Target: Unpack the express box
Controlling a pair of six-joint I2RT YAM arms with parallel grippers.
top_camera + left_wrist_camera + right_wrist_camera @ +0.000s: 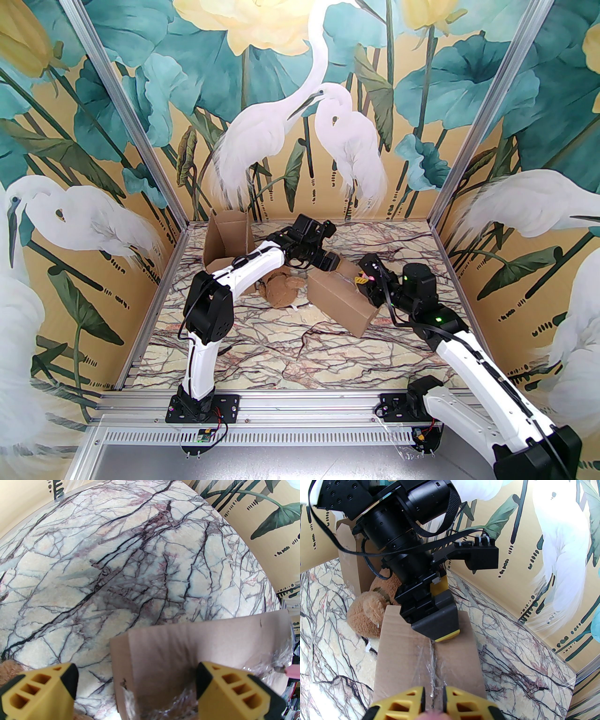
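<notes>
The express box [337, 300] is a closed brown carton lying mid-table, with clear tape [431, 667] along its top seam. My left gripper [328, 261] is open at the box's far end. In the left wrist view its fingers [136, 686] straddle a corner of the box [187, 644], one yellow fingertip [49, 688] hanging off the side over the marble. My right gripper [362, 280] is at the near right end, low over the seam. Its fingers [433, 702] are shut on a small pink tool [291, 671] whose tip points at the tape.
A brown plush bear [281, 288] lies just left of the box, touching it. An opened, empty-looking carton [227, 239] stands at the back left near the wall. Bare marble table [290, 347] stretches toward the arm bases. Patterned walls close in three sides.
</notes>
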